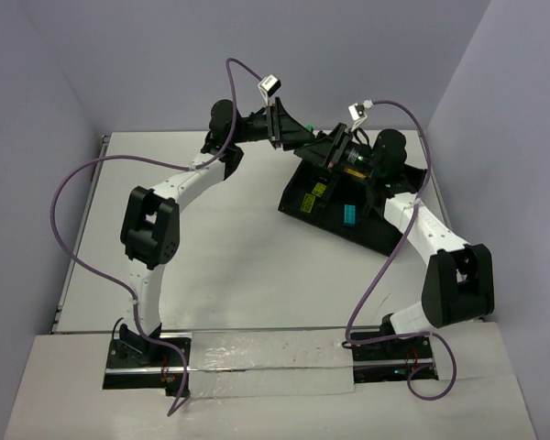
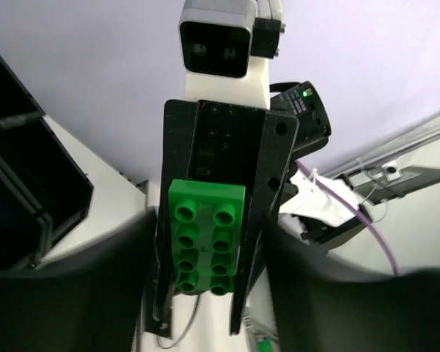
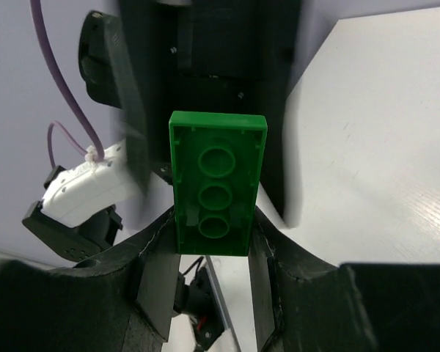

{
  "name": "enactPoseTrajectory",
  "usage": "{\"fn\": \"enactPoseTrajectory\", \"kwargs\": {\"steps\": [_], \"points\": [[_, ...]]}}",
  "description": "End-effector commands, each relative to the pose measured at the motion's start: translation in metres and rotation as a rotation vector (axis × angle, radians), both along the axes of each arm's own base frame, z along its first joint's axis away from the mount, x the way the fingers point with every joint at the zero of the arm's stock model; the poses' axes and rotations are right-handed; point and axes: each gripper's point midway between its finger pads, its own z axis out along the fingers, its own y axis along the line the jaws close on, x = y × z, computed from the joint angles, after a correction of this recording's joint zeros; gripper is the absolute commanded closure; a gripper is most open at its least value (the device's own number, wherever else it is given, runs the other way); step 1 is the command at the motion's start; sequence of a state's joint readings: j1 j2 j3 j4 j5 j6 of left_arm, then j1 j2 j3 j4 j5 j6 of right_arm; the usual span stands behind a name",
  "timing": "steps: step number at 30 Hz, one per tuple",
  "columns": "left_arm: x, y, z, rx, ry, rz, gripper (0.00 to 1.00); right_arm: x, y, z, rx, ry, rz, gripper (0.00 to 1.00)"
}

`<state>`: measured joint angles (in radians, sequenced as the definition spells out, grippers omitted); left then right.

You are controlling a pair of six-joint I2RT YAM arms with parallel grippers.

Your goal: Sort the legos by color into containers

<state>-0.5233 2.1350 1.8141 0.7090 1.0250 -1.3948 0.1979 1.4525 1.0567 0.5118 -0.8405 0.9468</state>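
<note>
right pincer clamps one green lego; tray holds one cyan lego.

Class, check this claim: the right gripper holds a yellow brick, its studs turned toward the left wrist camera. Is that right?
Not quite. The brick is green, not yellow, as the left wrist view shows plainly. The rest stands: the right gripper holds it, with the studs facing that view.
</note>
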Motion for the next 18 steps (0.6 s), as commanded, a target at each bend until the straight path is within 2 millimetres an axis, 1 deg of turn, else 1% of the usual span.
{"fn": "enactPoseTrajectory", "kwargs": {"steps": [1,2,4,7,8,9,10,11,12,14,17,18], "points": [[-0.004,0.009,0.033,0.001,-0.098,0.061,0.02,-0.01,-0.003,0.008,-0.046,-0.069,-0.02,1.0],[-0.001,0.01,0.032,0.014,-0.098,0.076,0.01,-0.009,-0.004,0.008,-0.053,-0.075,-0.028,1.0],[0.006,0.013,0.03,0.04,-0.085,0.107,0.01,-0.007,-0.006,0.007,-0.07,-0.071,-0.043,1.0],[0.026,0.028,0.026,0.089,-0.083,0.202,0.01,0.007,-0.016,0.001,-0.133,-0.058,-0.122,1.0],[0.034,0.038,0.027,0.104,-0.08,0.244,0.01,0.013,-0.021,-0.003,-0.165,-0.031,-0.153,1.0],[0.046,0.054,0.024,0.146,-0.068,0.304,0.01,0.024,-0.03,-0.009,-0.213,0.008,-0.215,1.0],[0.059,0.064,0.021,0.182,-0.099,0.384,0.01,0.034,-0.036,-0.019,-0.246,0.047,-0.251,1.0],[0.07,0.081,0.006,0.256,-0.047,0.451,0.01,0.045,-0.048,-0.026,-0.291,0.105,-0.325,1.0],[0.072,0.094,0.012,0.295,-0.051,0.511,0.01,0.053,-0.056,-0.034,-0.332,0.127,-0.364,1.0],[0.082,0.121,0.001,0.423,-0.056,0.65,0.01,0.072,-0.072,-0.055,-0.415,0.202,-0.444,1.0],[0.081,0.152,-0.015,0.553,-0.062,0.757,0.01,0.096,-0.088,-0.082,-0.513,0.268,-0.516,1.0],[0.079,0.159,-0.02,0.582,-0.066,0.776,0.01,0.104,-0.092,-0.091,-0.543,0.291,-0.532,1.0]]}}
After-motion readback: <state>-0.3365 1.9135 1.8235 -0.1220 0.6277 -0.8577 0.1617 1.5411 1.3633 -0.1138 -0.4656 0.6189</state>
